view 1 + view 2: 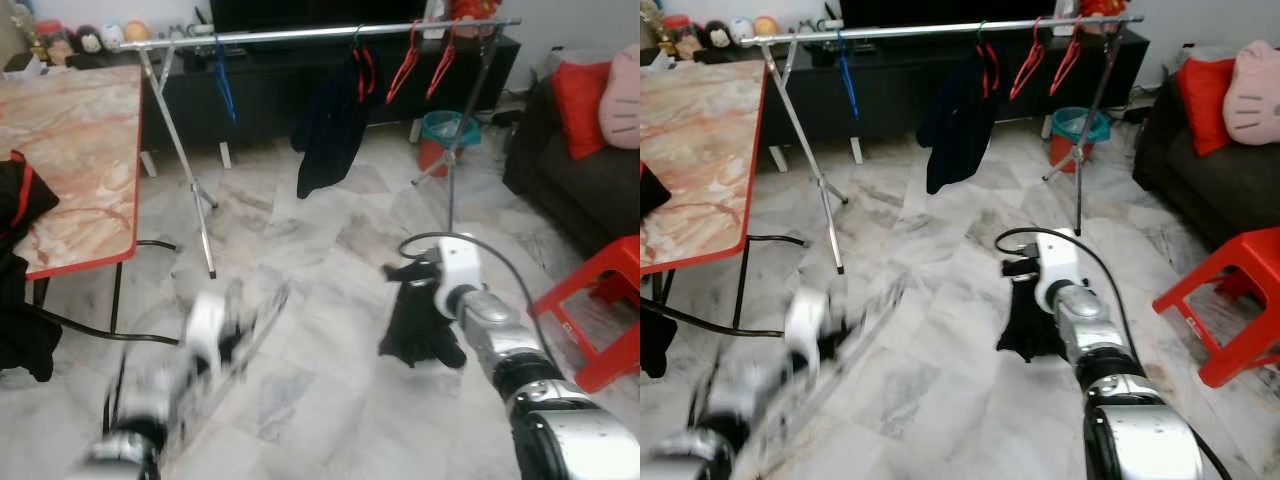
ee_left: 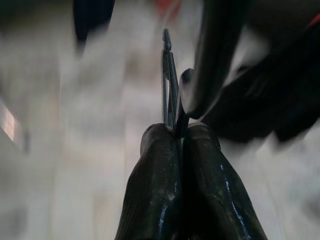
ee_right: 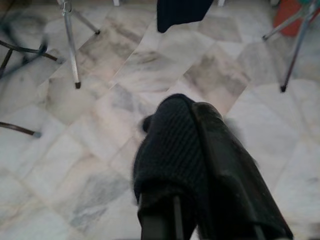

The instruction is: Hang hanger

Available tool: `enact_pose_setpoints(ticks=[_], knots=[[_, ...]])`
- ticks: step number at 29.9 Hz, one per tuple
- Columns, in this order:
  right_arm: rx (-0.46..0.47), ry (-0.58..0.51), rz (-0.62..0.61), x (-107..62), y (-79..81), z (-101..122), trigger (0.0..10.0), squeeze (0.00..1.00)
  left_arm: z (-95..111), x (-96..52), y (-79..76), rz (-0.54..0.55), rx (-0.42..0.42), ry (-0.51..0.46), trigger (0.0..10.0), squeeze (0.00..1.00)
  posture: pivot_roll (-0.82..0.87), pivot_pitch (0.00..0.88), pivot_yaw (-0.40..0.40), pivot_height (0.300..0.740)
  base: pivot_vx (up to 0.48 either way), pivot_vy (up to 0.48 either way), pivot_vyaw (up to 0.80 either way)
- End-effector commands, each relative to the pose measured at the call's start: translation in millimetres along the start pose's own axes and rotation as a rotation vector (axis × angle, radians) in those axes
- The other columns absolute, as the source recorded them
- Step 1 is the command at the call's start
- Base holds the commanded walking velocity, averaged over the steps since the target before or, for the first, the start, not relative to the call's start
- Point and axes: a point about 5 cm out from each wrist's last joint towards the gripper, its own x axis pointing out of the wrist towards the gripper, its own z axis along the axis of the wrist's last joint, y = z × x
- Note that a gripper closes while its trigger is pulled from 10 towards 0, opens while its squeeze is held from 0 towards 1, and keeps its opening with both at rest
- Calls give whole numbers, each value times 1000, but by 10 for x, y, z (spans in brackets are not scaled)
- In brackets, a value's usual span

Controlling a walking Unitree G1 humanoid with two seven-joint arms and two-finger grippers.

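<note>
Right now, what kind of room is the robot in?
Probably a home living room used for drying laundry: a sofa with cushions, a clothes rail with hangers on a marble floor, and a low dark TV cabinet behind it.

Blur and hidden parts

The left pincer (image 1: pixel 225 335) and its silver arm smear into motion blur, as does the thin hanger (image 2: pixel 167 80) it pinches; the right pincer's (image 3: pixel 200 165) fingertips are buried in black knitted cloth (image 1: pixel 420 320); the marble-patterned bench (image 1: pixel 75 150) runs off the frame.
</note>
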Motion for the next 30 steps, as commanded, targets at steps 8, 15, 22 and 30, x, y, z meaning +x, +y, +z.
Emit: enact_pose_setpoints(ticks=[8, 15, 22, 30], knots=[[-54, -59, -141, -5, -181, 384, 10000, 0, -65, -90, -317, -319, -17, 104, 10000, 0, -156, 0, -44, 740, 0, 0, 0], [-125, -72, -217, -13, -217, 523, 10000, 0, 88, -204, -406, -468, 3, 92, 10000, 0, -153, 0, -46, 740, 0, 0, 0], [-118, -52, -178, 29, -81, 524, 10000, 0, 228, -396, -583, -652, 30, 117, 10000, 0, -149, 0, -48, 740, 0, 0, 0], [-167, -57, -89, 51, 104, 582, 10000, 0, 340, -341, -689, -639, -2, 74, 10000, 0, -152, 0, -48, 740, 0, 0, 0]])
